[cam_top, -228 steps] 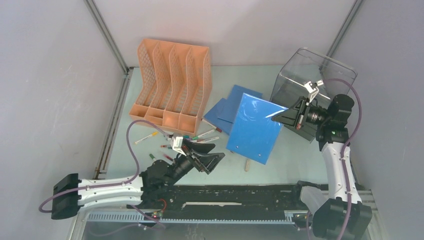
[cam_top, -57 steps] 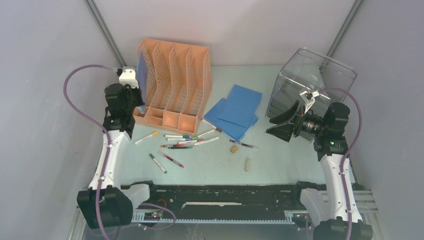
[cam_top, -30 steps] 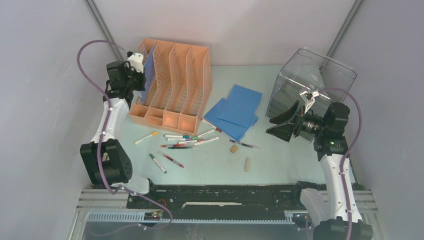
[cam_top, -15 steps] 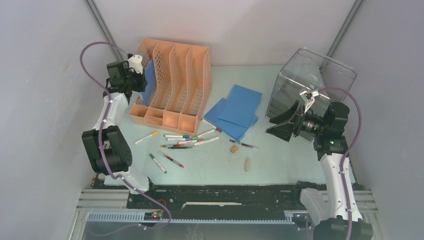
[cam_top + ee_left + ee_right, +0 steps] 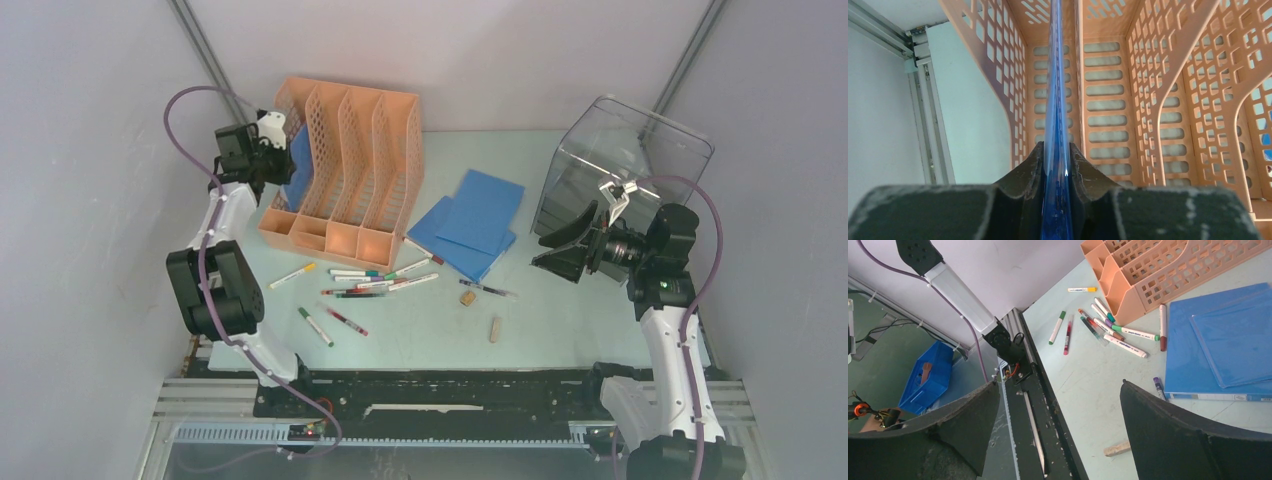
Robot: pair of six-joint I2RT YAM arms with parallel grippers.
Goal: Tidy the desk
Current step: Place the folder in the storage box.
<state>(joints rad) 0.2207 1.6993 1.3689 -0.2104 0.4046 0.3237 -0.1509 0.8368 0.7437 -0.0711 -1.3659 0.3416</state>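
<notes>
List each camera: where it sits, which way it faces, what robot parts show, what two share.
Top external: fixed above and behind, looking down at the desk; left gripper and right gripper show.
Left wrist: faces into the orange rack; own fingers pinch a blue folder.
Right wrist: faces leftward at the markers; own open fingers frame them.
Shared: rack in all three.

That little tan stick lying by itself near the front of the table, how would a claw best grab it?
The small tan stick lies flat on the pale mint-green desk, bare surface along both long sides. So probably grip its middle from straight above, the open right claw turned to close across its narrow width.
</notes>
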